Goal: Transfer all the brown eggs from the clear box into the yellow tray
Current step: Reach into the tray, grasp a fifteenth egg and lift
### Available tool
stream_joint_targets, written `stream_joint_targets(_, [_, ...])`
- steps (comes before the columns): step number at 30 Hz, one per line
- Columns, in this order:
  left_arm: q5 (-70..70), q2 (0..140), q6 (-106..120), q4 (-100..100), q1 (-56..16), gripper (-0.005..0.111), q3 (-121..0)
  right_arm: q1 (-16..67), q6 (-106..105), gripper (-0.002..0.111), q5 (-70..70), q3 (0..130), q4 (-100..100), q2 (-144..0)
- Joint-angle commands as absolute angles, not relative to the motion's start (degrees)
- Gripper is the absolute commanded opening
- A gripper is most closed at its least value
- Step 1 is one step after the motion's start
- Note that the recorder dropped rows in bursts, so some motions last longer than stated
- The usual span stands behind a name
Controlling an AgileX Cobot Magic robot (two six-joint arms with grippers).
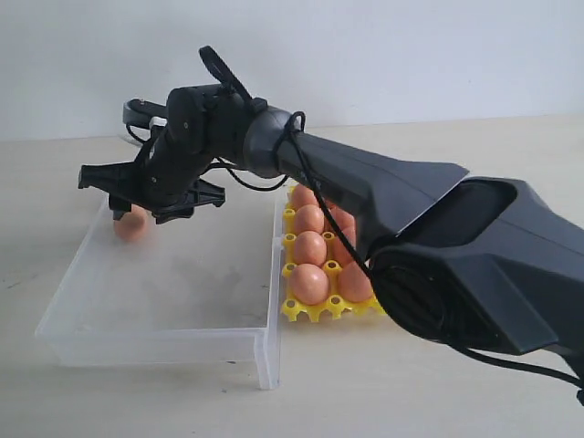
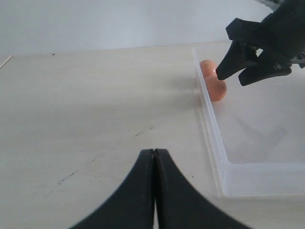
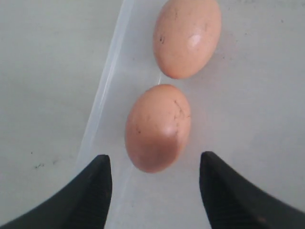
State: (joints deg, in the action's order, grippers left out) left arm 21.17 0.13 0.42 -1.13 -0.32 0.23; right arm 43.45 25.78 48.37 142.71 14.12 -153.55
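Note:
Two brown eggs lie side by side in the far left corner of the clear box, against its left wall. The exterior view shows one egg; the right wrist view shows the near egg and the far egg. My right gripper reaches across and hangs open just above them, its fingers either side of the near egg's end. The yellow tray stands to the right of the box with several eggs in its cups. My left gripper is shut and empty over the bare table, left of the box.
The box's left wall runs close beside one right finger. The rest of the box floor holds nothing. The right arm crosses over the tray and hides its far cups. Pale tabletop spreads left of the box.

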Motion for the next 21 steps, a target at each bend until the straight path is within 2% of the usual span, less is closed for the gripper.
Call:
stream_joint_targets(1, [20.7,0.0,0.4,-0.9,-0.6,0.0,0.0,43.5,25.8,0.054,47.8,147.6,12.2,-156.3])
stream_joint_targets(21, [20.7,0.0,0.4,-0.9,-0.6,0.0,0.0,43.5,25.9,0.054,40.8,148.5,13.4,-159.7])
